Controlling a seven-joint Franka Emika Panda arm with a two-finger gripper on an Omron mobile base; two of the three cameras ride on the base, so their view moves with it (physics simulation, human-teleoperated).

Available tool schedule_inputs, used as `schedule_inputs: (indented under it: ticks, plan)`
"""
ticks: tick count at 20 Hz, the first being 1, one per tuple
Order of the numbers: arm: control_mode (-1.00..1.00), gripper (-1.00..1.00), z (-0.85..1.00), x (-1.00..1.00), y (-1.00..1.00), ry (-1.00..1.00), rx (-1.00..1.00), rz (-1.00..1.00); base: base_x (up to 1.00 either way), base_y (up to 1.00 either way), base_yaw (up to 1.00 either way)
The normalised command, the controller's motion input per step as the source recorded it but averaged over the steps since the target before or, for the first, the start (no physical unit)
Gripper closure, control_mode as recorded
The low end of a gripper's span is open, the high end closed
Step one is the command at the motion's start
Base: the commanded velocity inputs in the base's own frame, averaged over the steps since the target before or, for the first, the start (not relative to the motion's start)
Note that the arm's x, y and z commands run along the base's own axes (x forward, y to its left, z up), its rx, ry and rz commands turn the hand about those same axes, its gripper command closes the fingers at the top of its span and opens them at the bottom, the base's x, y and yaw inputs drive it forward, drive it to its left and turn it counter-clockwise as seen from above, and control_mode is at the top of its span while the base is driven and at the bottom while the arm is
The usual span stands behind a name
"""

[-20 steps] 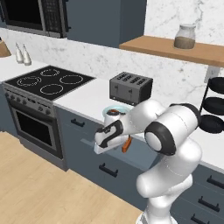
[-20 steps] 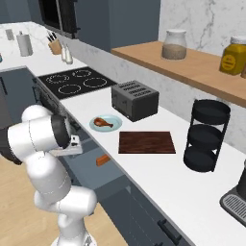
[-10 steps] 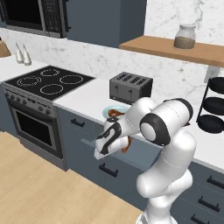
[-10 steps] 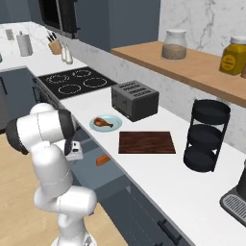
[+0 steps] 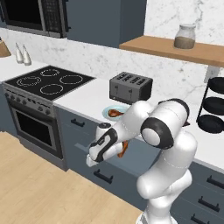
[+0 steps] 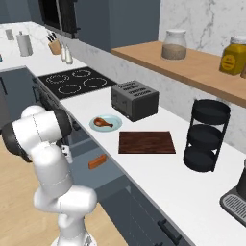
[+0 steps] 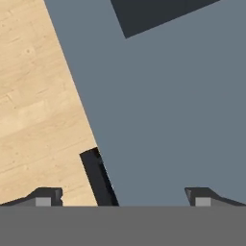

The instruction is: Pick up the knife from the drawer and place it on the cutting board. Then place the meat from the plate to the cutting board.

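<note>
Fingers (image 7: 120,197) spread apart, empty, above the open drawer (image 6: 117,180) front; knife (image 6: 97,162) lies inside the drawer; meat (image 6: 103,122) sits on the plate (image 6: 113,126), beside the cutting board (image 6: 146,142) on the tabletop (image 6: 192,192).

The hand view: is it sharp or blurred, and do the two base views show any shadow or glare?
Hand view: sharp, flat-lit, no glare; the drawer front is an even slate blue, with one darker patch at the top. Right base view: no visible shadows under the plate and cutting board. Left base view: crisp; light gloss on the arm.
</note>
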Motion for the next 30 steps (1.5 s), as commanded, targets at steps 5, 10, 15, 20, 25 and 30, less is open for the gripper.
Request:
schedule_inputs:
  ticks: [5, 10, 15, 20, 25, 30]
  plan:
    - [-1.0, -1.0, 0.04, -0.59, 0.85, 0.02, 0.0, -0.02, 0.0, 0.0, 0.0]
    - [-1.0, -1.0, 0.3, -0.58, 0.64, 0.0, 0.0, -0.03, 0.0, 0.0, 0.0]
    - [-1.0, -1.0, 0.75, -0.19, 0.19, 0.0, -0.01, -0.03, 0.0, 0.0, 0.0]
    - [-1.0, -1.0, 1.0, 0.0, -0.01, -0.01, 0.0, -0.05, 0.0, 0.0, 0.0]
    - [-1.0, -1.0, 0.2, 0.18, -0.72, 0.07, 0.0, -0.39, 0.0, 0.0, 0.0]
    - [-1.0, -1.0, -0.02, 0.46, -0.97, 0.12, 0.01, -0.57, 0.0, 0.0, 0.0]
